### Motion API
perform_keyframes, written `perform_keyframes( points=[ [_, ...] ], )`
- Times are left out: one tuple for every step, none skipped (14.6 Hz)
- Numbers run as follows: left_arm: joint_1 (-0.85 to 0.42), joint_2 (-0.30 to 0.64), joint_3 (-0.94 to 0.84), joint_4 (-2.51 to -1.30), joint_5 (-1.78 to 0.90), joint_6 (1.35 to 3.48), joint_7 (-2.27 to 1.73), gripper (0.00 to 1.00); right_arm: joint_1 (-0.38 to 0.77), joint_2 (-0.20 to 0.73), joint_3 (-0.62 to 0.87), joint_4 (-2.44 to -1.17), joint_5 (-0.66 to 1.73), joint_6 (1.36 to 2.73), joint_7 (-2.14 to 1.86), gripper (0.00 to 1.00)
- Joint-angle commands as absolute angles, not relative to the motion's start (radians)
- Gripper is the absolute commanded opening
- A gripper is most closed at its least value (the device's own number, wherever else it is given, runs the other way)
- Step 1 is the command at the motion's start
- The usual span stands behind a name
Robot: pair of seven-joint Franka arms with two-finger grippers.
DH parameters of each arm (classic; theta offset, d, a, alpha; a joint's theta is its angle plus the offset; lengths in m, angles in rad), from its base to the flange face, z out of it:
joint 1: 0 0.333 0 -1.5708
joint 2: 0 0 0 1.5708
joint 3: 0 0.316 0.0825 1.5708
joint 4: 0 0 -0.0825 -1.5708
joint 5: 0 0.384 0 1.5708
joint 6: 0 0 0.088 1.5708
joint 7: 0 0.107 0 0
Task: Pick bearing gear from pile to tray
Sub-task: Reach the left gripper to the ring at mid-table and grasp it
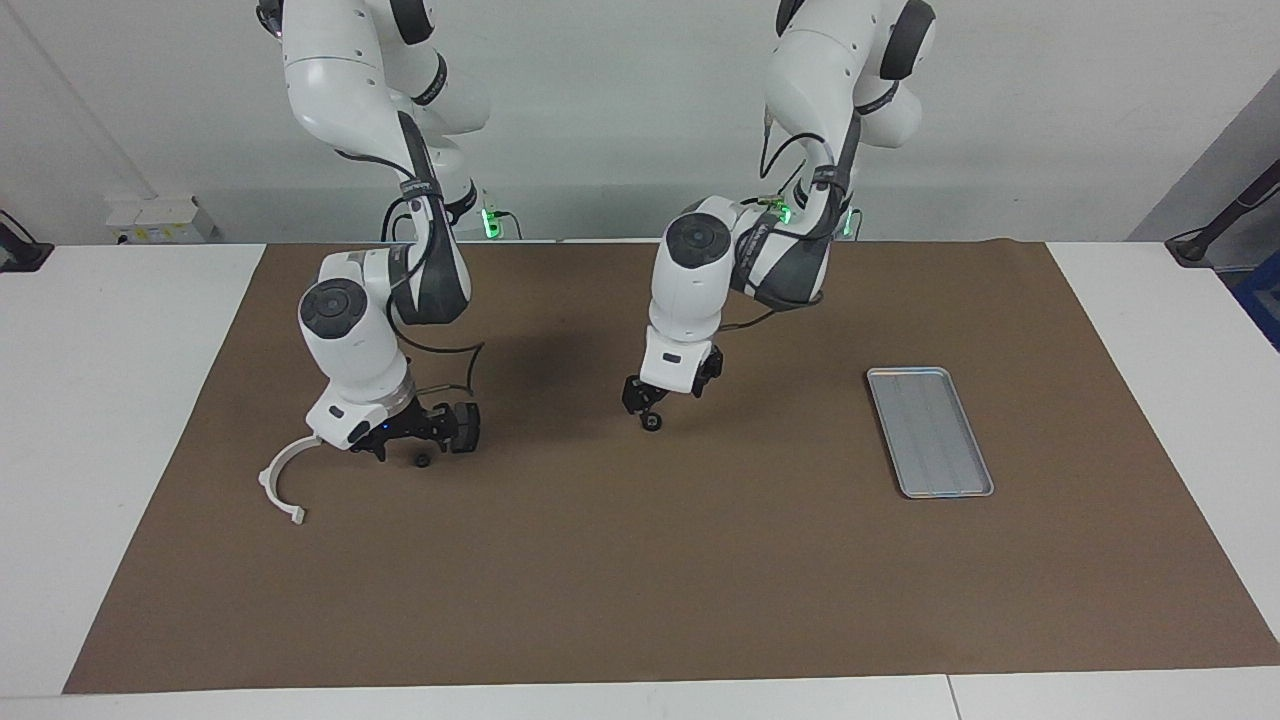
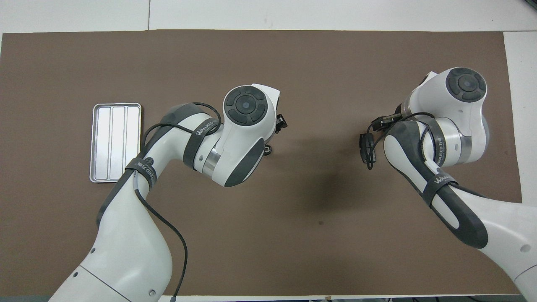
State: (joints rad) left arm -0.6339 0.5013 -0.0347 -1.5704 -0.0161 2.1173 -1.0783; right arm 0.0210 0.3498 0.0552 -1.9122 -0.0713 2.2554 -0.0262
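Note:
The bearing gear [image 1: 651, 421], a small black ring, lies on the brown mat near its middle. It peeks out beside the left arm in the overhead view [image 2: 268, 149]. My left gripper [image 1: 657, 402] is open and hangs low, right over the gear. The pile lies toward the right arm's end: a white curved arc [image 1: 279, 484], a dark grey plate [image 1: 465, 427] [image 2: 367, 147] and a tiny black round piece [image 1: 423, 461]. My right gripper [image 1: 395, 447] is low over the pile, between the arc and the plate. The silver tray [image 1: 930, 430] [image 2: 115, 142] lies toward the left arm's end and holds nothing.
The brown mat [image 1: 640, 580] covers most of the white table. A cable loops from the right wrist down beside the dark plate.

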Motion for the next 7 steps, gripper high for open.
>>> perform_keyframes(
  points=[
    [-0.663,0.512,-0.015,-1.558,0.006,2.125,-1.152,1.0,0.006,0.333,0.069,-1.954,-0.074,2.284,-0.052,0.93],
    [-0.663,0.515,-0.017,-1.581,0.008,2.132,-1.154,1.0,0.006,0.333,0.069,-1.954,-0.074,2.286,-0.052,0.93],
    [-0.663,0.515,-0.017,-1.603,0.008,2.167,-1.154,1.0,0.008,0.333,0.069,-1.956,-0.074,2.286,-0.052,0.92],
    [-0.663,0.517,-0.017,-1.605,0.008,2.178,-1.154,1.0,0.008,0.336,0.069,-1.963,-0.074,2.286,-0.052,0.92],
    [-0.672,0.547,-0.015,-1.595,0.006,2.175,-1.154,1.0,0.008,0.339,0.069,-1.968,-0.074,2.302,-0.052,0.92],
    [-0.679,0.561,-0.015,-1.594,0.009,2.18,-1.154,1.0,0.006,0.342,0.069,-1.98,-0.074,2.339,-0.054,0.92],
    [-0.68,0.563,-0.015,-1.595,0.015,2.175,-1.154,1.0,0.006,0.342,0.069,-1.991,-0.074,2.361,-0.054,0.92]
  ],
)
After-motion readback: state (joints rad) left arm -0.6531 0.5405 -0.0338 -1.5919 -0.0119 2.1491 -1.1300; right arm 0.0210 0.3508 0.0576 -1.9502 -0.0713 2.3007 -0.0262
